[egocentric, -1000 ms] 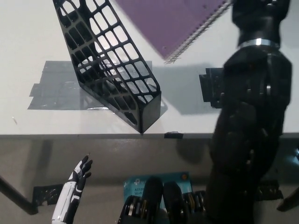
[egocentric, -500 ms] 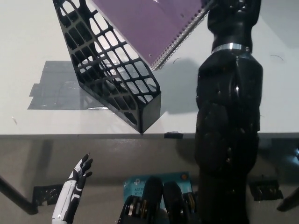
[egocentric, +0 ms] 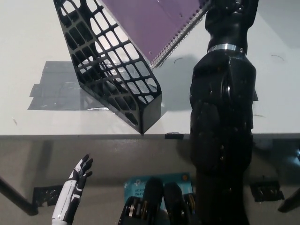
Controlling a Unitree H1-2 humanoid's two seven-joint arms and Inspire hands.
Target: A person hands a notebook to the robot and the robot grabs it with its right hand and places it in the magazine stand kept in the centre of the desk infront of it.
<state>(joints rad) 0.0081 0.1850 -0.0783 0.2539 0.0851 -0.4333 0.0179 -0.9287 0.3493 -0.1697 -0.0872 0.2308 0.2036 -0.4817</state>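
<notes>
My right hand [egocentric: 228,14] carries the purple spiral notebook [egocentric: 150,23], grip unclear; align its lower corner over the black mesh magazine stand [egocentric: 110,70] opening, then lower; left hand [egocentric: 77,180] rests spread below the desk [egocentric: 28,28].

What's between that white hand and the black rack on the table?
In the head view, only the desk's front edge and bare floor separate the white left hand from the magazine stand.

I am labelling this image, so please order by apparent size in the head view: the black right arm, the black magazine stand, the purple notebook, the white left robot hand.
1. Right arm, though it is nearer the camera.
2. Magazine stand.
3. Notebook, cut off by the top edge, so its rank is unsure.
4. Left robot hand, resting at the lower left.
</notes>
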